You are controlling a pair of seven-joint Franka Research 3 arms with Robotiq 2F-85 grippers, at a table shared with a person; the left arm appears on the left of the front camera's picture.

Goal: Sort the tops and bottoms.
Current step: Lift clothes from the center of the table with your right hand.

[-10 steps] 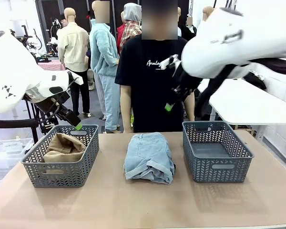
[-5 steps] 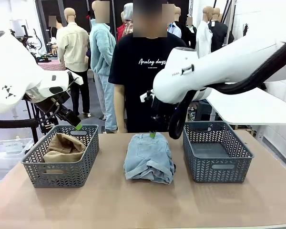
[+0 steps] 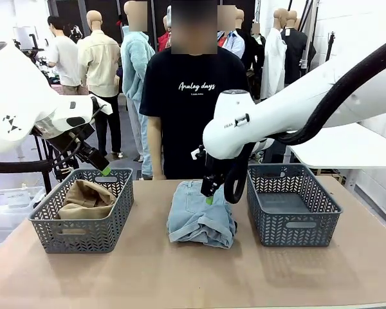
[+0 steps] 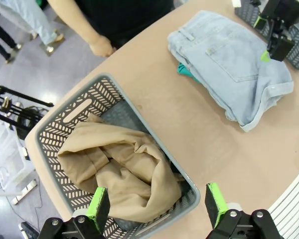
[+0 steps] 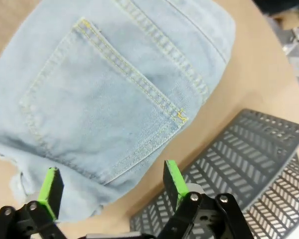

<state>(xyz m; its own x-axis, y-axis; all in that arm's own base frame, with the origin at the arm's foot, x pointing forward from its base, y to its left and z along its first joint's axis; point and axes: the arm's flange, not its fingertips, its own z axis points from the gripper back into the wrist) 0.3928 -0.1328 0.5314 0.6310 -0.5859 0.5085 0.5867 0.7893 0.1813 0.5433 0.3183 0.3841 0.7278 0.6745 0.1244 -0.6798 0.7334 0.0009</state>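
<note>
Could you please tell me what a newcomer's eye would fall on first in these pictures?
The right gripper, jaws open, hangs just above the folded denim shorts in the middle of the table. Left of them a grey basket holds a crumpled tan garment, with the left gripper open above it. A person in a black tee stands at the far side.

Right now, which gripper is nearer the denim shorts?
Right. The right gripper hovers open directly over the denim shorts; the left gripper hangs above the left basket.
</note>
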